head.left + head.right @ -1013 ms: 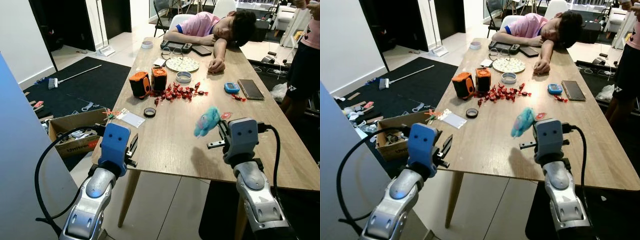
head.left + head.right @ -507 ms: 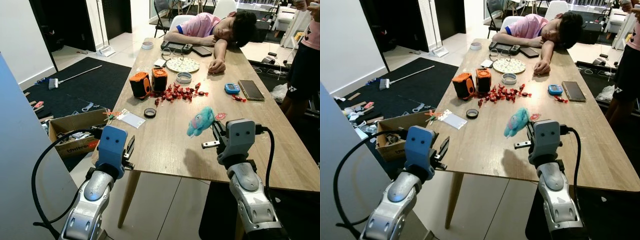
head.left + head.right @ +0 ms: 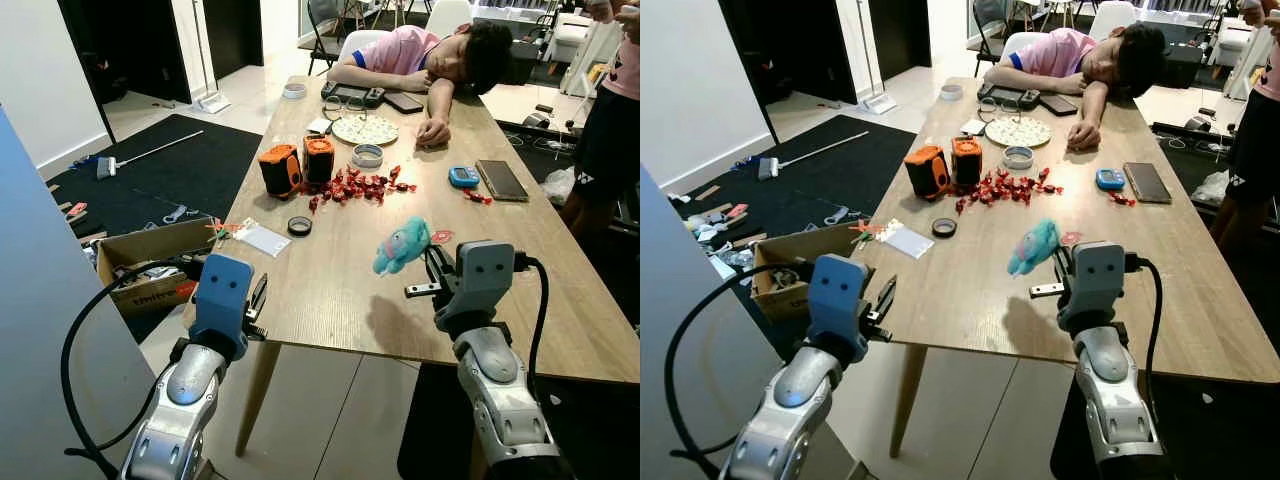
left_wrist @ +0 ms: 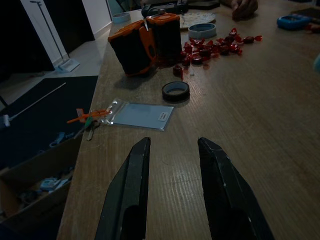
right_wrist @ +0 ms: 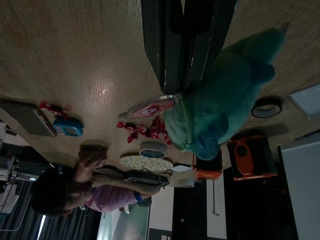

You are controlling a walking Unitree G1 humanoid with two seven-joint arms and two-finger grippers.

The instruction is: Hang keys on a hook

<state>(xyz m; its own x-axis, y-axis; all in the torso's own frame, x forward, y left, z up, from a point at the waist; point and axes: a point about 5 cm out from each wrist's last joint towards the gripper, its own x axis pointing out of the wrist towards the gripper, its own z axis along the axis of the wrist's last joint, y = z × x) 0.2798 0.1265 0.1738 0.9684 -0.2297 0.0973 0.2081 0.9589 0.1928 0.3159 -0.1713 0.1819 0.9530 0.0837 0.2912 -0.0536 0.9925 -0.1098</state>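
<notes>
My right gripper [image 3: 433,264] is shut on a teal plush keychain [image 3: 402,245], held just above the wooden table [image 3: 330,290] near its front edge. The right wrist view has the plush [image 5: 220,110] and its red round tag [image 5: 150,107] hanging at the shut fingers [image 5: 172,55]. My left gripper [image 3: 259,298] hovers open over the table's front left corner, nothing between its fingers [image 4: 135,170]. A small bunch of keys with orange tags [image 4: 87,119] lies at the table's left edge beside a clear plastic bag [image 4: 140,114].
A person [image 3: 420,50] sleeps with head and arms on the far end, and another person [image 3: 610,120] stands at the right. Two orange-black boxes [image 3: 300,165], red candies [image 3: 360,185], a tape roll [image 3: 299,225] and a phone [image 3: 500,178] lie mid-table. A cardboard box [image 3: 150,260] sits on the floor at the left.
My right gripper has carried the plush a little to the left and lower over the table. The left gripper has sunk slightly and stays open.
</notes>
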